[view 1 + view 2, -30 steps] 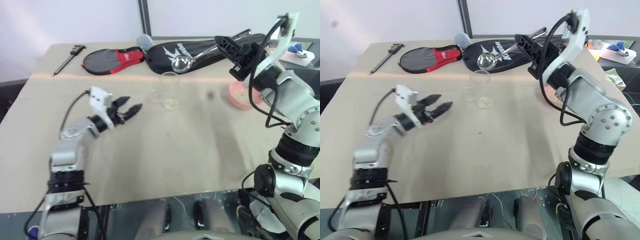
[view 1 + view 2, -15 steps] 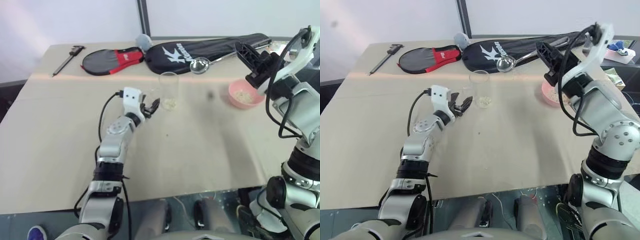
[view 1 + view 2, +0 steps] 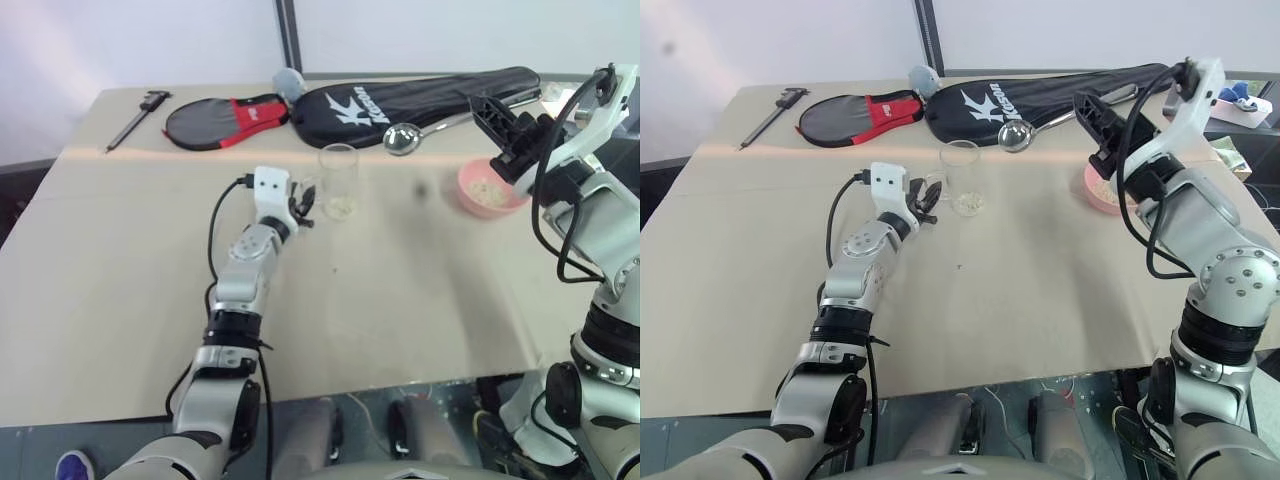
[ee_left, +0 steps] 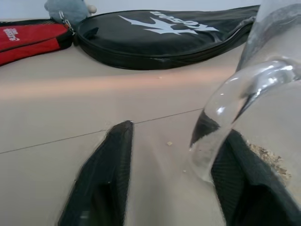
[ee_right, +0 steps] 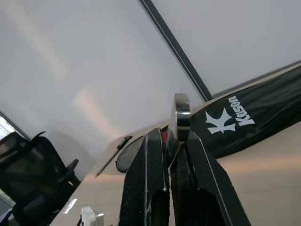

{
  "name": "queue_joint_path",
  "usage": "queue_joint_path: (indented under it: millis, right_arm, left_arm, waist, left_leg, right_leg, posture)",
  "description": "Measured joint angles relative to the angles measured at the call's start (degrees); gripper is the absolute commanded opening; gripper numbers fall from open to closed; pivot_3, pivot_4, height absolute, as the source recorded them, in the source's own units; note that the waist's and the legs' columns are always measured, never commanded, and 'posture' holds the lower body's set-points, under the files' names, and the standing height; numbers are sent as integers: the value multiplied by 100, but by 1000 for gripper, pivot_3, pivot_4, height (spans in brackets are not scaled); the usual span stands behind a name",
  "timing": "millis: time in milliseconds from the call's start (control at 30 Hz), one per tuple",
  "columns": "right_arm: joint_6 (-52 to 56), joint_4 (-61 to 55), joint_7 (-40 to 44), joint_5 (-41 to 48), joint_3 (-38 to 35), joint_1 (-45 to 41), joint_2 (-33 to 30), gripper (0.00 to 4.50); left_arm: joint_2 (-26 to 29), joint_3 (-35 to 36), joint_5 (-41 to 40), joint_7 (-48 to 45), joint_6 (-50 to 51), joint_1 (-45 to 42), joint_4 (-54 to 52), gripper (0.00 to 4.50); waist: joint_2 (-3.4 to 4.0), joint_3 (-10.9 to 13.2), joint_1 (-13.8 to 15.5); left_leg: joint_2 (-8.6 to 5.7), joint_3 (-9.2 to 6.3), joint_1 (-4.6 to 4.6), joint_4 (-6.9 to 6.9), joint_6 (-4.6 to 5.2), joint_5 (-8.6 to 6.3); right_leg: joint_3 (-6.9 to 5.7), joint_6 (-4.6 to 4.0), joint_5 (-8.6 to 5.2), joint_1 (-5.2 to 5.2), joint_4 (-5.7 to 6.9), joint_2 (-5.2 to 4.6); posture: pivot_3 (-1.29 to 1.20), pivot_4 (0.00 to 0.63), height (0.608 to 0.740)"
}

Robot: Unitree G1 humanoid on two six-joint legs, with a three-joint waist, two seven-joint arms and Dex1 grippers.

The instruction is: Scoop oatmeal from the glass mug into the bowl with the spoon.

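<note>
The left gripper is stretched level across the table and set at the glass mug. In the left wrist view its two black fingers are parted around the mug's handle, one on each side, apart from the glass on one side at least; whether the handle is actually pinched cannot be told. The mug is presumably being steadied so that it does not slide or tip while it is dipped into.

The right gripper is raised above the table at about two o'clock from the mug. Its fingers are closed on the thin handle of the spoon, as seen in the right wrist view, where the handle runs out between them. The spoon's small silver bowl is held out toward ten o'clock from that gripper, in the air between the two vessels, and it looks empty.

In the mug, a small heap of oatmeal lies at the bottom; the rest of the glass is clear. The bowl, salmon-pink, sits at about three o'clock from the mug, just below the right gripper, and some pale flakes already lie in it. More scoops seem to be needed.

A black racket cover lies at twelve o'clock beyond the mug.
</note>
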Motion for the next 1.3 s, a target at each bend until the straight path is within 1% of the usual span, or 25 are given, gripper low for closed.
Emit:
queue_joint_path:
  millis: [33, 67, 233, 400, 500, 667, 767, 933, 967, 1100, 1267, 1300]
  right_arm:
    - [0, 0, 13, -48, 55, -3, -49, 0]
    - [4, 0, 51, -150, 158, -4, -103, 0]
    - [19, 1, 225, -544, 530, -148, -256, 0]
    - [86, 46, 536, -950, 1024, -805, -269, 0]
    - [134, 114, 740, -1060, 1190, -1060, -218, 0]
    - [288, 171, 1180, -1674, 1770, -1142, -201, 0]
    - [283, 270, 1334, -1950, 1880, -1142, -166, 0]
    - [276, 502, 1702, -2524, 1980, -1145, -54, 0]
    - [265, 507, 1808, -2736, 2055, -1163, -88, 0]
    - [107, 560, 2247, -3746, 2770, -1274, -193, 0]
    - [-658, 986, 2644, -5425, 3917, -1272, -171, 0]
    - [-751, 1033, 2672, -5590, 4016, -1267, -163, 0]
  left_arm:
    - [-27, -1, 3, 29, -36, -32, 26, 399]
    - [-53, 29, -26, 54, -115, -73, 52, 25]
    - [-48, 10, 43, 76, -204, -157, 117, 25]
    - [33, -63, 219, 39, -429, -185, 141, 25]
    - [140, -85, 352, 39, -563, -277, 215, 25]
    - [186, -122, 458, 23, -801, -345, 191, 25]
    - [176, -181, 460, -37, -881, -320, 118, 25]
    - [199, -290, 474, -227, -1190, -277, -300, 25]
    - [207, -291, 477, -241, -1224, -275, -328, 25]
    - [194, -319, 532, -253, -1293, -276, -374, 25]
    - [140, -445, 673, -212, -1381, -279, -361, 25]
    - [138, -467, 700, -204, -1383, -280, -360, 25]
  waist:
    - [0, 0, 0]
    - [0, 0, -4]
    - [0, 0, -16]
    - [0, 0, -10]
    - [-1, 1, 2]
    - [-1, 1, 7]
    - [-1, 1, 3]
    - [-1, 1, -4]
    - [-1, 1, -4]
    - [-1, 1, -14]
    - [-1, 1, -14]
    - [-1, 1, -13]
  left_leg:
    - [0, 0, 0, 0, 0, 0]
    - [0, 0, 0, 0, 0, 0]
    - [2, 3, 0, -1, 0, 0]
    - [2, 3, -1, -1, 0, 0]
    - [1, 0, -4, 0, 0, 0]
    - [0, -1, -8, 0, 2, -1]
    - [0, -2, -9, 0, 2, -1]
    - [0, -2, -9, 0, 2, -1]
    - [0, -2, -9, 0, 2, -1]
    - [0, -2, -9, 0, 2, -1]
    - [-3, -2, -9, 2, 1, -1]
    - [-3, -3, -9, 2, 1, -1]
  right_leg:
    - [0, 0, 0, 0, 0, 0]
    - [0, 0, 0, 0, 0, 0]
    - [3, 0, 0, -1, 0, 2]
    - [2, 0, 0, -4, 0, 2]
    - [-1, 0, 0, -4, -3, 1]
    - [-2, 0, 0, -4, -10, -1]
    - [-4, 0, 0, -5, -11, -1]
    - [-3, 0, 0, -6, -10, -1]
    - [-3, 0, 0, -6, -10, -1]
    - [-3, 0, 0, -8, -9, 1]
    - [-4, 0, 0, -9, -9, 1]
    - [-5, 0, 0, -9, -9, 1]
  posture:
    - [0, 150, 740]
    - [0, 150, 740]
    - [0, 150, 740]
    - [0, 150, 740]
    - [0, 150, 740]
    - [0, 150, 740]
    - [0, 150, 740]
    - [0, 150, 740]
    - [0, 150, 740]
    - [0, 150, 740]
    - [0, 150, 740]
    - [0, 150, 740]
